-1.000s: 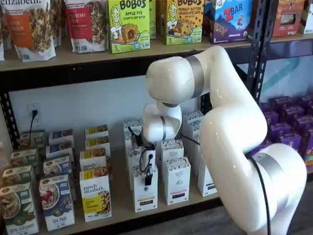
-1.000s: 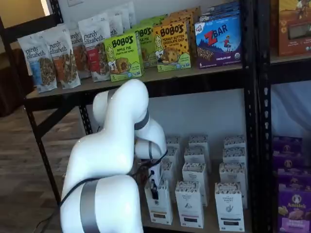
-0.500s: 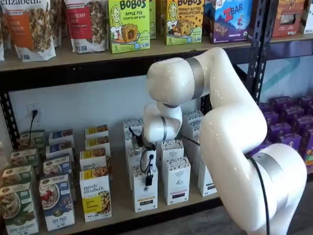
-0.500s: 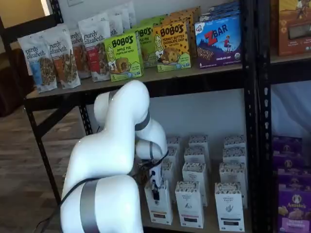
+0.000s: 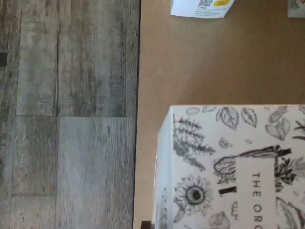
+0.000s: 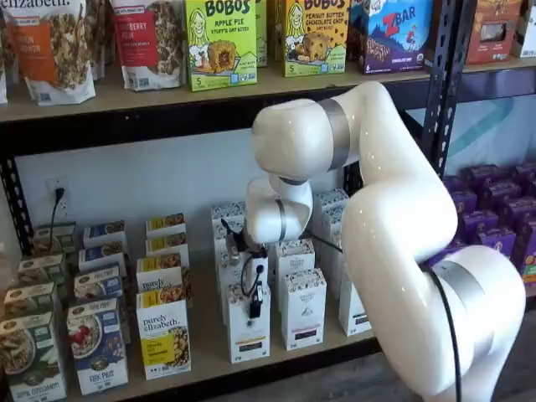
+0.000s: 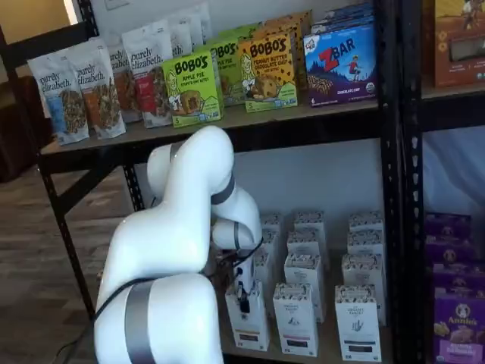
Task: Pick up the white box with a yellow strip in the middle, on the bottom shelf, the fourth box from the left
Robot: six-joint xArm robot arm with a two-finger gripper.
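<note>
The white box with a yellow strip (image 6: pixel 248 335) stands at the front of its row on the bottom shelf (image 6: pixel 205 350), and both shelf views show it (image 7: pixel 248 324). My gripper (image 6: pixel 254 303) hangs straight down at the box's top, its black fingers (image 7: pixel 242 300) dark against the upper front face. No gap between the fingers shows, and whether they grip the box cannot be told. In the wrist view the box's leaf-and-flower printed top (image 5: pixel 228 167) lies close below, on the tan shelf board (image 5: pixel 200 62).
A "purely elizabeth" box (image 6: pixel 163 335) stands just left of the target, and a like white carton with a pinkish strip (image 6: pixel 302 310) just right. More white cartons fill the rows behind. Purple boxes (image 6: pixel 494 218) sit far right. Grey plank floor (image 5: pixel 66 114) lies past the shelf's front edge.
The arm has hardly shifted. The gripper stays at the top of the same front white box in both shelf views.
</note>
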